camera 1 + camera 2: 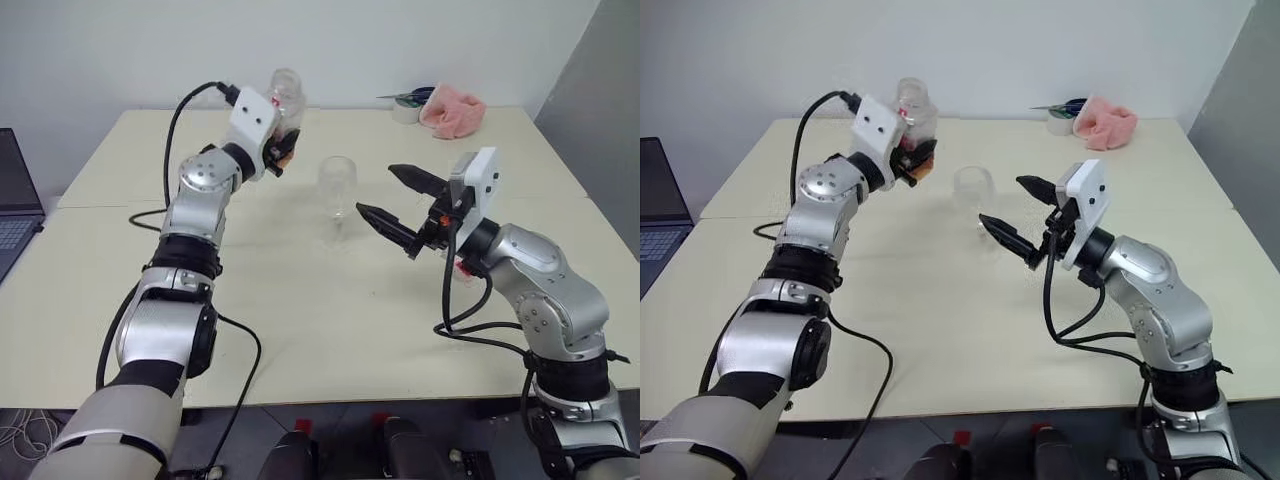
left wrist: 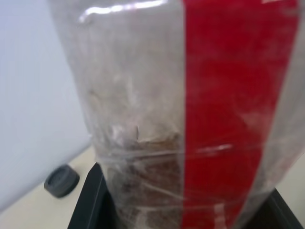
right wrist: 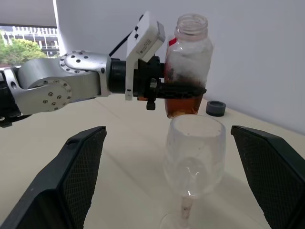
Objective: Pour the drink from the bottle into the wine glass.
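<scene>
Left tool (image 3: 183, 89) clamping upright bottle (image 3: 188, 62) aloft, right tool (image 1: 392, 196) spread beside wine glass (image 3: 194, 157)

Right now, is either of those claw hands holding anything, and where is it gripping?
The left gripper holds the bottle around its lower body, upright above the table. The right gripper is open and empty.

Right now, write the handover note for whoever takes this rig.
Left gripper: shut on the bottle, held upright above the table, cap off.
Right gripper: open, fingers either side of the wine glass, not touching it.
Wine glass stands empty; the drink sits low in the bottle. Black lid lies on the table behind.
Done: bottle opened and lifted.
Left: tip it over the glass and pour.
</scene>
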You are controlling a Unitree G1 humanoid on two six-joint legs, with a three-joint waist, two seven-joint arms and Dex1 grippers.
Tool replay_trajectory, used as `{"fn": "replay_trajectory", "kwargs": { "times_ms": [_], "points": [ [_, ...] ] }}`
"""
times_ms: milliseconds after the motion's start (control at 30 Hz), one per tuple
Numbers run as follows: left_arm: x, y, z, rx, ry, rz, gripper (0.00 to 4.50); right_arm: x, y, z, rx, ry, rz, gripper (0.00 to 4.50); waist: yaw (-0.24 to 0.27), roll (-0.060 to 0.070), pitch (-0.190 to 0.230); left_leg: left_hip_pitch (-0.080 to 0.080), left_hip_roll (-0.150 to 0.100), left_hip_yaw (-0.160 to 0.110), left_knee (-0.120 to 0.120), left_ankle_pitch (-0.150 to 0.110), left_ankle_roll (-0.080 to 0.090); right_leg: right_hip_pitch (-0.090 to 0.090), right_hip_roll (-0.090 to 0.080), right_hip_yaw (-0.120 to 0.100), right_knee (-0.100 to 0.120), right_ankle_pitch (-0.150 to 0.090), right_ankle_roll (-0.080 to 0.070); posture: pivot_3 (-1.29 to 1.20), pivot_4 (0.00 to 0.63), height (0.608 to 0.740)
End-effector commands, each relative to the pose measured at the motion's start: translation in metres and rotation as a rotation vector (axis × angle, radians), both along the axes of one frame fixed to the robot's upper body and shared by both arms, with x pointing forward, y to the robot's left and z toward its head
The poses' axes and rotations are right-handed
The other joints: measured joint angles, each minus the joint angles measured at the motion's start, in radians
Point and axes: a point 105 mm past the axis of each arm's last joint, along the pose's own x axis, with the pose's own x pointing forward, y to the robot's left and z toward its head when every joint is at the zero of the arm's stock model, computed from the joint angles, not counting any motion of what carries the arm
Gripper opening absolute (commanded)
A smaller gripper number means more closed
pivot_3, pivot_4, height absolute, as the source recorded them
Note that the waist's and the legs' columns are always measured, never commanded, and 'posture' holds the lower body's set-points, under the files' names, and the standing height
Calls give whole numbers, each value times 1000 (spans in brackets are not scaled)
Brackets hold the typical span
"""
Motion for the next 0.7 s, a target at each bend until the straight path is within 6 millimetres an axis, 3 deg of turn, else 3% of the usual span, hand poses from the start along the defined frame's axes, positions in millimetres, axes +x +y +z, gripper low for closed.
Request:
{"fn": "replay_trajectory", "kwargs": {
  "times_ms": [33,400,700],
  "points": [
    [-6,-4,28,120,-119,-30,1677,-3,-8,18,49,-62,-15,4500,-1,0,0,0,0,0,0,0,0,0,0,0,0,0,0,0,150,740],
    [-9,-4,35,473,-238,-61,1677,-20,-15,-2,23,-28,-10,4500,0,0,0,-1,-1,1,0,0,0,-1,0,0,0,0,0,0,150,740],
    [-6,-11,31,585,-273,-71,1677,-25,-13,-15,7,-33,-24,4500,-3,-1,0,-1,-1,1,0,0,0,-1,1,0,1,0,1,0,150,740]
  ]
}}
